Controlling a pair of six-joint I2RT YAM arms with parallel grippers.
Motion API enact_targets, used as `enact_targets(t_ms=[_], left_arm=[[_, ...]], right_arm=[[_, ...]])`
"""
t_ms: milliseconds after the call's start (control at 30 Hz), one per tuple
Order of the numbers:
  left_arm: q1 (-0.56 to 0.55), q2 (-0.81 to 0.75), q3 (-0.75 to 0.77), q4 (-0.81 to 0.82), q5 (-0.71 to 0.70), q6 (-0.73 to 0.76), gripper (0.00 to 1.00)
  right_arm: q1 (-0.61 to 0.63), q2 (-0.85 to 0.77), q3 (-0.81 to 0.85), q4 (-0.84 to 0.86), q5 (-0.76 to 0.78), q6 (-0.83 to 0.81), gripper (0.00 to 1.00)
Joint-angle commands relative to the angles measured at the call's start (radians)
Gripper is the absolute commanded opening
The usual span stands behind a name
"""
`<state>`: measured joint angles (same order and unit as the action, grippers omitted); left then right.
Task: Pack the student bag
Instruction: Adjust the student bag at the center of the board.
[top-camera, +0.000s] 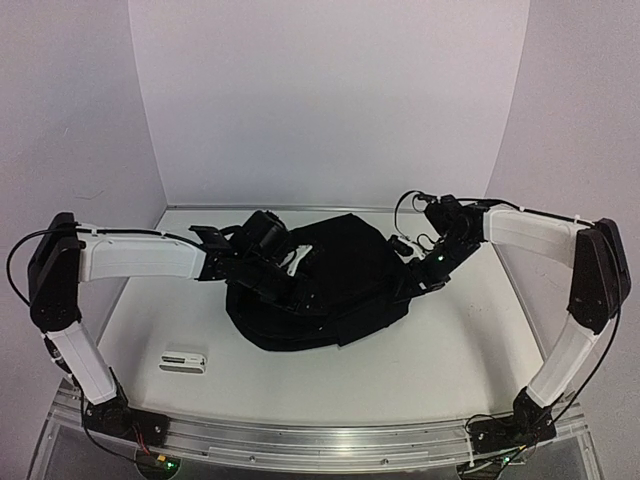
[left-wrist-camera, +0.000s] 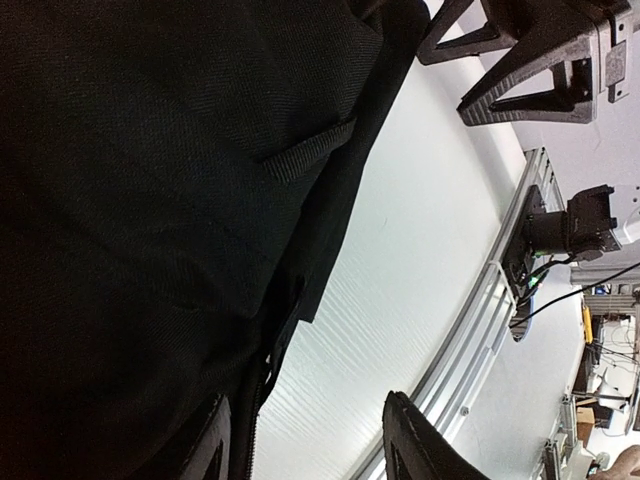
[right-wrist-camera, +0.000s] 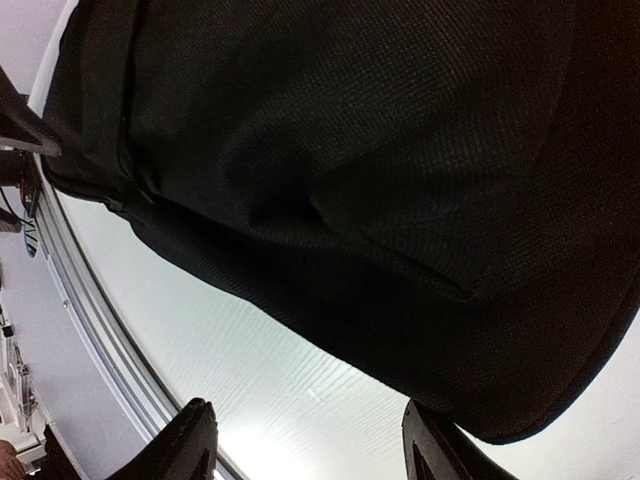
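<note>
Looks like the left gripper (left-wrist-camera: 305, 425) and right gripper (right-wrist-camera: 305, 425) flank the black backpack (top-camera: 330, 290), fingers spread, holding nothing, probably to tug it open.

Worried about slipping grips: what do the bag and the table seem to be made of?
Bag: black woven fabric, likely nylon or polyester, matte; weave grain shows.
Table: white smooth sheet, perhaps laminate or plastic; slight sheen, fine ripple lines.
</note>
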<state>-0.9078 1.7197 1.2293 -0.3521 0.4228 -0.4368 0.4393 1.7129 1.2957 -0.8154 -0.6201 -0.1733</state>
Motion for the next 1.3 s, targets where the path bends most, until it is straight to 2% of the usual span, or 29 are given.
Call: enact_targets(t_ms=[0, 333, 667, 1267], left_arm=[[-0.034, 0.054, 0.112, -0.049, -0.057, 0.044, 0.51], [-0.058, 0.151, 0.208, -0.081, -0.084, 0.074, 0.47], [-0.062, 0.200, 0.237, -0.072, -0.095, 0.070, 0.42], [-0.084, 0.265, 0.303, -0.044, -0.081, 0.067, 0.33]], right_arm=[[0.002, 0.022, 0.035, 0.012, 0.061, 0.014, 0.63], [-0.045, 0.043, 0.080, 0.010, 0.053, 0.041, 0.65], [-0.062, 0.084, 0.098, 0.010, 0.072, 0.065, 0.70], [-0.061, 0.090, 0.096, 0.010, 0.039, 0.093, 0.71]])
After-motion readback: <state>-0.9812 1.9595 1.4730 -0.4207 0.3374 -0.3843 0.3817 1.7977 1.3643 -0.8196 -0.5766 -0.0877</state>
